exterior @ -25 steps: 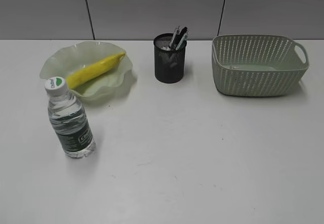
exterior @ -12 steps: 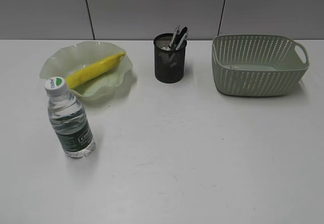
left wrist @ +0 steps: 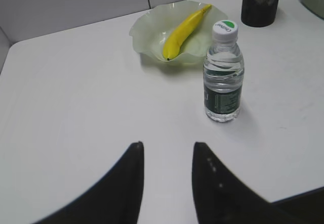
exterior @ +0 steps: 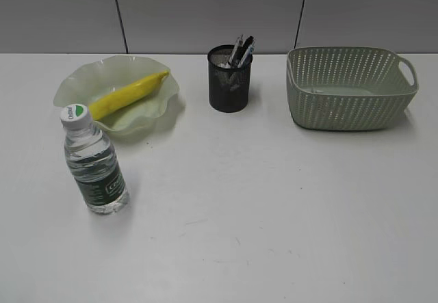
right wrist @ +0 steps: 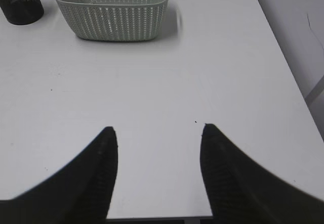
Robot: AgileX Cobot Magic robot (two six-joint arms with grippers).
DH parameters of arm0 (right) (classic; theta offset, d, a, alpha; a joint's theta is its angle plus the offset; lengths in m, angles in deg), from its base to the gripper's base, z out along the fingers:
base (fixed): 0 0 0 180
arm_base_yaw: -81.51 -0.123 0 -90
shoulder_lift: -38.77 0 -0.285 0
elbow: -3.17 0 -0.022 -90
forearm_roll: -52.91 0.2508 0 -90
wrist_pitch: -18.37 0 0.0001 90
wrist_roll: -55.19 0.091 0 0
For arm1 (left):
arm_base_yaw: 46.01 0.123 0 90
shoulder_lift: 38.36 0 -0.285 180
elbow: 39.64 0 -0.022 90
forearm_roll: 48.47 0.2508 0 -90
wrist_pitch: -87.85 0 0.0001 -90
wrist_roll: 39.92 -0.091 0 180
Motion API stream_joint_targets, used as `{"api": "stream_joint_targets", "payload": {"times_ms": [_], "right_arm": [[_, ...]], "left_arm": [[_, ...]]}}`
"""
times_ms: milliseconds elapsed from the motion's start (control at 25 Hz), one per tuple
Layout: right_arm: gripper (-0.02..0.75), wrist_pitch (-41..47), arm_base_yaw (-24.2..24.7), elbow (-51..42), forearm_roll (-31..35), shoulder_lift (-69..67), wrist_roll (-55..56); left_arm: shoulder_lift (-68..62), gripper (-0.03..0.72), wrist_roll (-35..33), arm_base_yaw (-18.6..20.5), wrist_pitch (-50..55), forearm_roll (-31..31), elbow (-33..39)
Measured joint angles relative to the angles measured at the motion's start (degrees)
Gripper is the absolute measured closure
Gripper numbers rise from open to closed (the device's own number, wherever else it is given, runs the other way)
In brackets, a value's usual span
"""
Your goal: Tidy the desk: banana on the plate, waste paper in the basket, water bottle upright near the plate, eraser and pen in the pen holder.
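A yellow banana (exterior: 130, 93) lies on the pale green wavy plate (exterior: 79, 84); both also show in the left wrist view, banana (left wrist: 183, 30) and plate (left wrist: 147, 32). A clear water bottle (exterior: 94, 163) with a green-and-white cap stands upright in front of the plate, also in the left wrist view (left wrist: 223, 77). The black mesh pen holder (exterior: 229, 81) holds pens. The green basket (exterior: 349, 87) stands at the back right, also in the right wrist view (right wrist: 114, 9). No waste paper or eraser shows. My left gripper (left wrist: 167, 145) is open and empty. My right gripper (right wrist: 158, 129) is open and empty.
The white table's front edge lies just below my right gripper (right wrist: 162, 218). The table's right edge runs along the right wrist view (right wrist: 283, 47). A grey panel wall (exterior: 219, 9) stands behind the table.
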Motion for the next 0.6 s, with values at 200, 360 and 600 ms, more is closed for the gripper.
{"api": "stream_joint_targets", "payload": {"times_ms": [200,360,600], "right_arm": [[0.315,0.00,0.00,0.00,0.00,0.00,0.00],[0.315,0.00,0.00,0.00,0.00,0.00,0.00],[0.315,0.00,0.00,0.00,0.00,0.00,0.00]], "left_arm": [[0.00,0.447,0.00,0.00,0.00,0.00,0.00],[0.00,0.447,0.00,0.00,0.00,0.00,0.00],[0.00,0.447,0.00,0.00,0.00,-0.06,0.00]]}}
